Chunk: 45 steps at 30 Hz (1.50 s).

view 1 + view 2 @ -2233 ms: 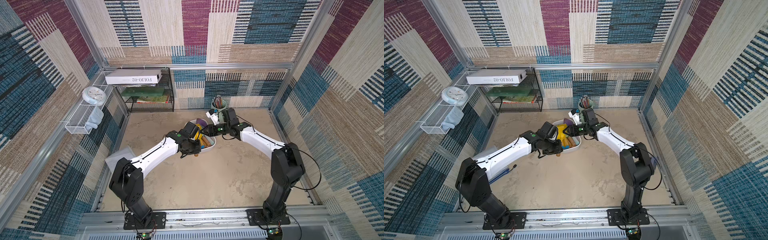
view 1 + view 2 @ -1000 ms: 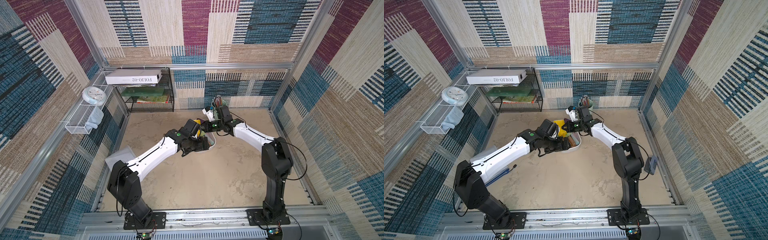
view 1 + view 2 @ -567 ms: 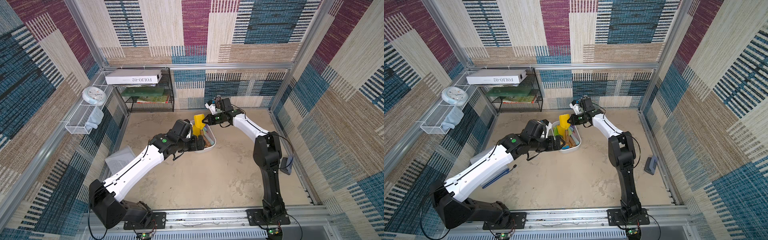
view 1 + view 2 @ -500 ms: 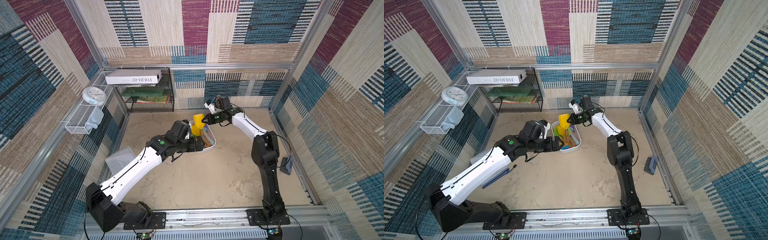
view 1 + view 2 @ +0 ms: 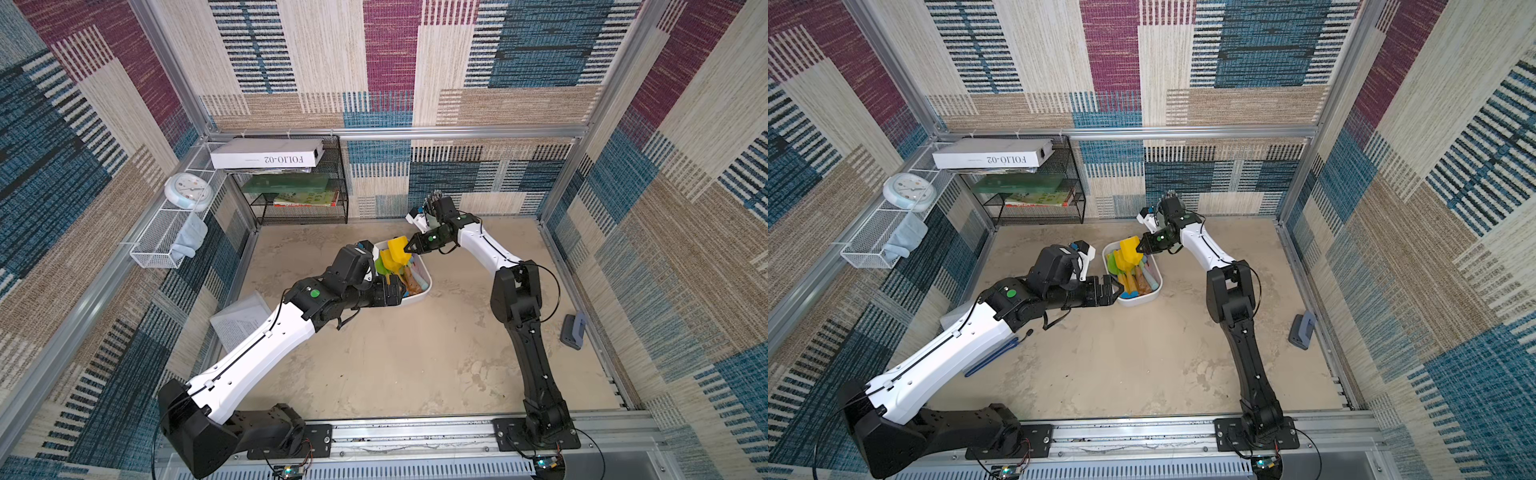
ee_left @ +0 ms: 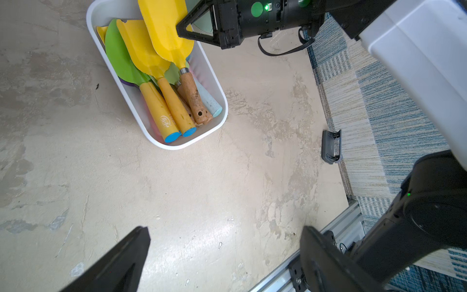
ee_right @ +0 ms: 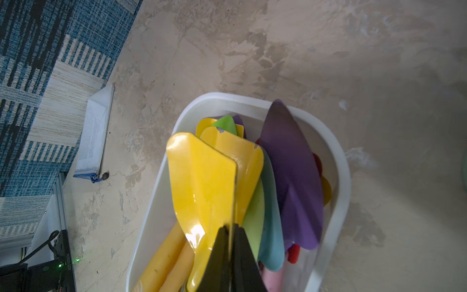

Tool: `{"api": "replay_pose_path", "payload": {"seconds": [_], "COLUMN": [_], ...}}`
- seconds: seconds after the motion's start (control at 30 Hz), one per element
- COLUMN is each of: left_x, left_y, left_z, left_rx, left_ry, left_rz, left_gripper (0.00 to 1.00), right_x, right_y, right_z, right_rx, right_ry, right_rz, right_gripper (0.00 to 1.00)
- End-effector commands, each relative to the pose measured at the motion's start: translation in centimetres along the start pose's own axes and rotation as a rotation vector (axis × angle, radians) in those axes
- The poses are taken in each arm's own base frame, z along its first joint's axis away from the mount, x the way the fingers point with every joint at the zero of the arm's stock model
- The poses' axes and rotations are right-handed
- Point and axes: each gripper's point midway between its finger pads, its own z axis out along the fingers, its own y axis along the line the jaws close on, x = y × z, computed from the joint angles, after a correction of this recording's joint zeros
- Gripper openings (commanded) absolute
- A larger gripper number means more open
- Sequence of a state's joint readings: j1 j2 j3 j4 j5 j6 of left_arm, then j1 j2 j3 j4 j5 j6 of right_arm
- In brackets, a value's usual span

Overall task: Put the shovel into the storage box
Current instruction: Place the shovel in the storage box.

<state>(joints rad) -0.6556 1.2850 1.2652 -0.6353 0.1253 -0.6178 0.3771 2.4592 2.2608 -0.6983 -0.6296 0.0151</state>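
The white storage box [image 5: 424, 287] [image 5: 1152, 291] [image 6: 161, 144] [image 7: 338, 161] stands mid-floor and holds several toy shovels with green, yellow, purple and teal blades. A yellow shovel [image 5: 397, 249] [image 5: 1130, 249] [image 6: 166, 30] [image 7: 202, 177] with a wooden handle lies tilted, handle down in the box, blade raised over the far end. My right gripper [image 5: 409, 248] [image 5: 1139, 248] [image 6: 178, 26] [image 7: 231, 227] is shut on the edge of that blade. My left gripper [image 5: 399, 289] [image 5: 1115, 289] [image 6: 225, 232] hangs open and empty at the box's near-left end.
A whitish pouch with a blue zip edge lies under my left arm. A grey object [image 5: 573, 330] sits by the right wall. At the back left stand a black wire rack [image 5: 299, 195] and a white mesh basket [image 5: 166, 241].
My left gripper has drawn back from the shovels to the box's near-left end, open. My right gripper has come down and shut on the yellow blade at the far end.
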Motion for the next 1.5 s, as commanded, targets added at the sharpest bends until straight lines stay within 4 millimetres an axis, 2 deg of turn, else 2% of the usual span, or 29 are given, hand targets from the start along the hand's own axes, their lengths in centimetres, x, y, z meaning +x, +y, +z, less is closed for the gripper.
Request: {"api": "replay_pose_path", "payload": {"seconds": [0.0,0.27,0.53,0.83,1.1,1.2,1.3,1.37,1.47], "left_x": [-0.5,-0.4,-0.3,-0.3,-0.6,-1.1,-2.2,-3.1,-4.6], "left_y": [-0.2,0.0,0.0,0.0,0.9,2.5,4.9,7.0,11.5], "left_z": [-0.1,0.0,0.0,-0.1,0.0,-0.2,-1.0,-1.7,-3.6], "left_rx": [0.007,0.000,0.001,0.003,-0.034,-0.079,-0.131,-0.165,-0.238], "left_ry": [-0.028,-0.024,-0.020,-0.024,-0.044,-0.069,-0.109,-0.149,-0.247], "left_rz": [0.019,0.019,0.025,0.032,0.046,0.049,0.040,0.013,-0.068], "left_gripper": [0.97,0.97,0.97,0.97,0.99,0.99,0.99,0.99,0.99], "right_x": [0.1,0.9,1.4,1.1,0.7,0.3,0.3,0.5,1.2], "right_y": [0.1,-0.7,-1.0,-0.6,0.5,1.4,2.1,2.6,3.2], "right_z": [0.3,1.6,1.9,1.1,-1.0,-2.5,-4.2,-5.4,-7.4], "right_rx": [-0.020,-0.028,-0.028,-0.010,0.015,0.033,0.064,0.088,0.141], "right_ry": [0.003,0.017,0.022,0.014,-0.002,-0.019,-0.033,-0.045,-0.068], "right_rz": [0.000,0.033,0.054,0.046,0.025,0.008,-0.010,-0.019,-0.029], "right_gripper": [0.00,0.00,0.20,0.28,0.30,0.31,0.31,0.32,0.32]}}
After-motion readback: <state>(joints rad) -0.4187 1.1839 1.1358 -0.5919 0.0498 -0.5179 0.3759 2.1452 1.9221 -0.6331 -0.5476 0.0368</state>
